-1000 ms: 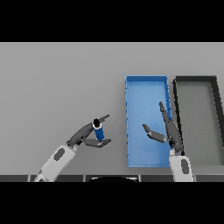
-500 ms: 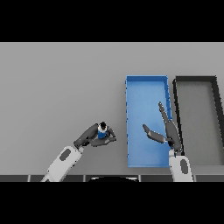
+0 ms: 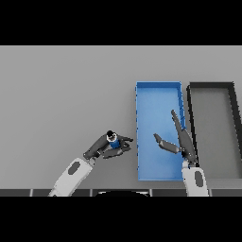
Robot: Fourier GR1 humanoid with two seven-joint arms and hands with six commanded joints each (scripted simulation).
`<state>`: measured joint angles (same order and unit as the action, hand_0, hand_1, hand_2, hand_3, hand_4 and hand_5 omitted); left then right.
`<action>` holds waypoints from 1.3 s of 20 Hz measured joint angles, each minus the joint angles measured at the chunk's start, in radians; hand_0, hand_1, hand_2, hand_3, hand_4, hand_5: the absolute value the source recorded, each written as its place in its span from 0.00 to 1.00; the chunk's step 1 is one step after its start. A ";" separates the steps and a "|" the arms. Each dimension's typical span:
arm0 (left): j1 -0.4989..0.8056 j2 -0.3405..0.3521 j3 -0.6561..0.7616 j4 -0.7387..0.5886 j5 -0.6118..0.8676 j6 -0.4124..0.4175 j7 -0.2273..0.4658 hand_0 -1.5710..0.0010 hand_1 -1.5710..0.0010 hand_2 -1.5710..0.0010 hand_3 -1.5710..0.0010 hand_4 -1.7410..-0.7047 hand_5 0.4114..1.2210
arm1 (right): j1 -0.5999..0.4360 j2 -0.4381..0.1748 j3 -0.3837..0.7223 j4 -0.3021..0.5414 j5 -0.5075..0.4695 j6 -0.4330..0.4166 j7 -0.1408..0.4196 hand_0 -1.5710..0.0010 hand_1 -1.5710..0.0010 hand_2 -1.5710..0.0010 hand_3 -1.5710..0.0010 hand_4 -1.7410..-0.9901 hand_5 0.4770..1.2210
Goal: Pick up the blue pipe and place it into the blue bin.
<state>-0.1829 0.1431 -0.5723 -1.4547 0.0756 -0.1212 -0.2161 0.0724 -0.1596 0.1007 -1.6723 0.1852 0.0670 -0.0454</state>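
- the left hand [image 3: 105, 145] has moved right since a second ago and now curls its fingers around the blue pipe [image 3: 112, 139], upright just left of the blue bin [image 3: 158, 90]; the grasp looks nearly set, the lift comes next.
- the right hand [image 3: 182, 140] hovers unchanged over the bin, fingers straight.
- the pipe's lower part is hidden by fingers; table contact is unclear.
- the dark bin [image 3: 211, 86] is cut off at right.
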 measured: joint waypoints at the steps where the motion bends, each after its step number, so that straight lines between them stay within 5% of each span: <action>1: -0.007 -0.010 0.001 -0.014 0.000 0.000 -0.001 0.02 0.02 0.01 0.02 0.25 0.99 | -0.003 -0.007 -0.007 -0.003 -0.002 -0.001 -0.015 1.00 1.00 1.00 1.00 0.80 0.10; 9: -0.047 -0.024 0.010 -0.117 -0.017 -0.036 0.100 0.00 0.00 0.00 0.00 0.26 1.00 | -0.009 -0.018 -0.011 0.015 0.011 -0.004 -0.013 1.00 1.00 1.00 1.00 0.82 0.13; 16: -0.047 -0.045 0.026 -0.137 -0.030 -0.068 0.167 0.00 0.00 0.00 0.00 0.26 1.00 | 0.089 0.000 0.009 -0.086 0.057 -0.051 -0.014 1.00 1.00 1.00 1.00 0.81 0.14; 20: -0.029 -0.057 0.029 -0.120 -0.055 -0.092 0.129 0.00 0.00 0.00 0.00 0.26 1.00 | 0.121 0.016 0.015 -0.122 0.092 -0.090 0.020 1.00 0.99 1.00 1.00 0.73 0.13; 23: -0.025 -0.077 0.028 -0.122 -0.077 -0.091 0.132 0.00 0.00 0.00 0.00 0.26 1.00 | 0.128 0.017 0.000 -0.181 -0.008 -0.042 -0.067 1.00 0.99 0.98 1.00 0.76 0.14; 26: -0.021 -0.070 0.043 -0.131 -0.075 -0.116 0.133 0.00 0.00 0.00 0.00 0.26 1.00 | 0.084 -0.029 -0.016 -0.263 -0.130 0.044 -0.062 1.00 0.99 0.99 1.00 0.77 0.15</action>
<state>-0.2042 0.0735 -0.5298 -1.5853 0.0005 -0.2370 -0.0827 0.1559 -0.1884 0.0847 -1.9355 0.0552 0.1112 -0.1078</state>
